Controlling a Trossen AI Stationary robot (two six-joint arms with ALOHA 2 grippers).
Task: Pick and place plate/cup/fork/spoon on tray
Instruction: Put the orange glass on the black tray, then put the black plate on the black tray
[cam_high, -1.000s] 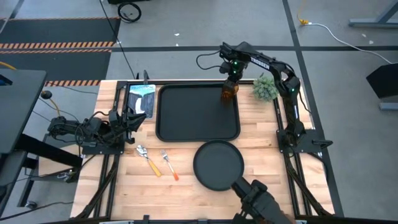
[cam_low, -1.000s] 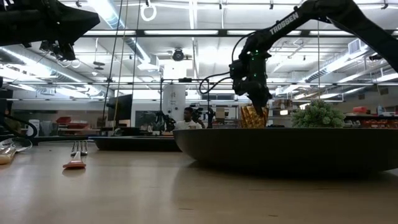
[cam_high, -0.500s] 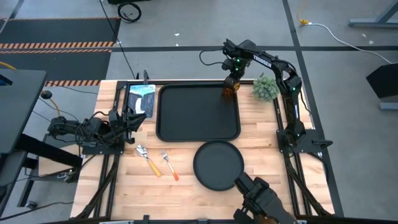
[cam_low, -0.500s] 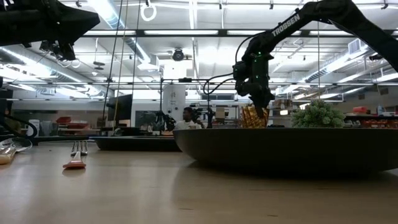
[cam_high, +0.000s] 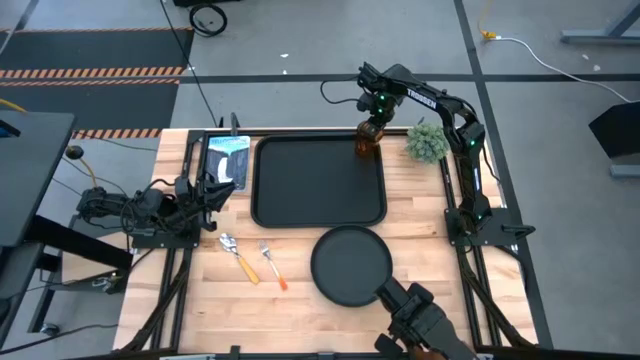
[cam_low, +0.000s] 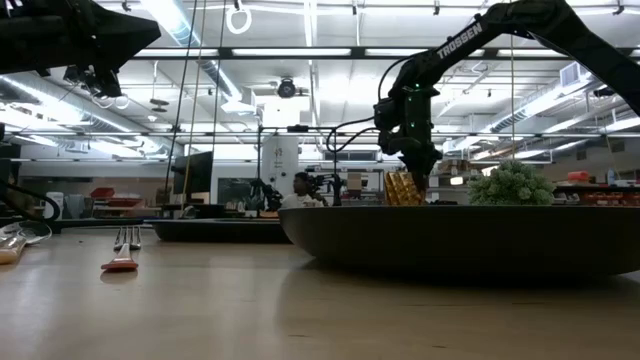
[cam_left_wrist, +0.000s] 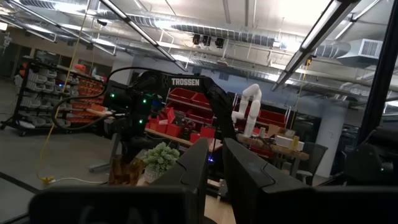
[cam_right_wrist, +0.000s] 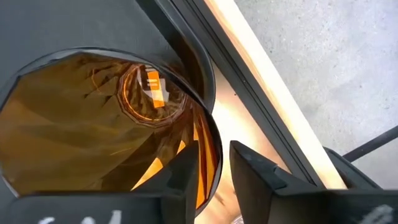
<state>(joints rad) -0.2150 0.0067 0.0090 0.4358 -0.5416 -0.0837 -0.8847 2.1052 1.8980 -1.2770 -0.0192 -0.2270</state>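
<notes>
My right gripper is letting go of the amber cup at the far right corner of the black tray. The low view shows the cup upright under the gripper; the plate hides its base. The black plate lies on the table near the tray's near edge. The fork and the spoon lie flat to the plate's left. My left gripper is slightly open and empty at the table's left side. My right gripper is opening around the cup's wall at the rim, with one finger inside the cup and the other finger outside. The fingers come from above, pointing down. The cup stays upright; whether its base rests on the tray cannot be told.
A green bushy plant stands just right of the cup. A blue-white picture card lies left of the tray. A dark device sits at the near edge by the plate. A person shows in the room beyond.
My right gripper has gone a little toward the table's far edge with the cup, which has shifted closer to the tray's far right corner and stays upright.
</notes>
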